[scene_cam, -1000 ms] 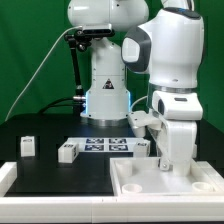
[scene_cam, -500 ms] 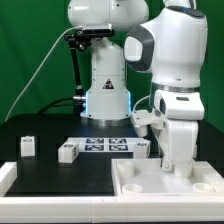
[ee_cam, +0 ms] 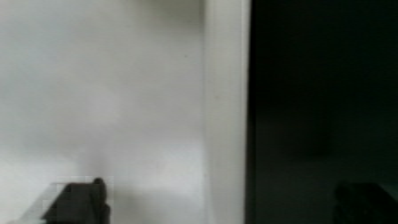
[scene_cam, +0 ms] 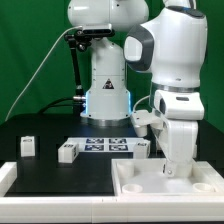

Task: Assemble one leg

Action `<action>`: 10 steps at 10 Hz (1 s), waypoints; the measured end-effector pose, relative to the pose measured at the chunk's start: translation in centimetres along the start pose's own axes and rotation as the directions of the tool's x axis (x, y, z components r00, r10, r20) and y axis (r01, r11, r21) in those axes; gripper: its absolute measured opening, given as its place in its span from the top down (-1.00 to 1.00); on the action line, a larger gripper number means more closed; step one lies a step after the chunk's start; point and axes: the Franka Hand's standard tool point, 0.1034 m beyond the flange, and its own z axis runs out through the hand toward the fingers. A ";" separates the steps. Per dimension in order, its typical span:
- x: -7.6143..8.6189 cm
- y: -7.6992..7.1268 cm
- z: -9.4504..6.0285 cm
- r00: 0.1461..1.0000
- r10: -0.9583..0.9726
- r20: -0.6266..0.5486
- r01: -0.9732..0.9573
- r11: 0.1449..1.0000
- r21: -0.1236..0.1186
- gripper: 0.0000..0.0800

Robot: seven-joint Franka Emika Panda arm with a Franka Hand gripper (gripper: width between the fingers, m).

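The gripper (scene_cam: pixel 176 168) hangs low over the big white panel (scene_cam: pixel 140 186) at the exterior view's right, its tip right at the panel's back rim. In the wrist view the gripper (ee_cam: pixel 222 205) shows only two dark fingertips (ee_cam: pixel 75 203), set wide apart with nothing held between them, so it is open. Under them there is pale surface on one side and black table (ee_cam: pixel 329 100) on the other (the picture is too blurred to show more).

Two legs are away from the tool, but a third is near it. The first leg (scene_cam: pixel 68 152) lies on the black table (scene_cam: pixel 40 170) just off the end of the marker board (scene_cam: pixel 105 145) at the exterior view's left. The second leg (scene_cam: pixel 28 146) sits further out the same way. Both are well apart from the gripper, with the marker board between. The third leg stands just beside the gripper on the exterior view's left.
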 end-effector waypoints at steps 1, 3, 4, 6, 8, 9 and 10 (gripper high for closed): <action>0.0 0.0 0.0 1.000 0.000 0.000 0.000 1.000 0.000 -0.61; 0.0 0.0 0.0 1.000 0.000 0.000 0.000 1.000 0.000 -0.62; 0.0 0.0 0.0 1.000 0.000 0.000 0.000 1.000 0.000 -0.62; 0.3 -0.3 -1.3 0.999 0.049 -0.005 -0.049 0.998 -0.026 -0.62; 0.4 -1.1 -3.4 0.997 0.077 -0.001 -0.077 0.996 -0.048 -0.62; 0.3 -1.6 -4.4 0.995 0.101 -0.002 -0.101 0.993 -0.060 -0.62; 0.3 -2.3 -4.8 0.990 0.140 -0.010 -0.141 0.988 -0.071 -0.62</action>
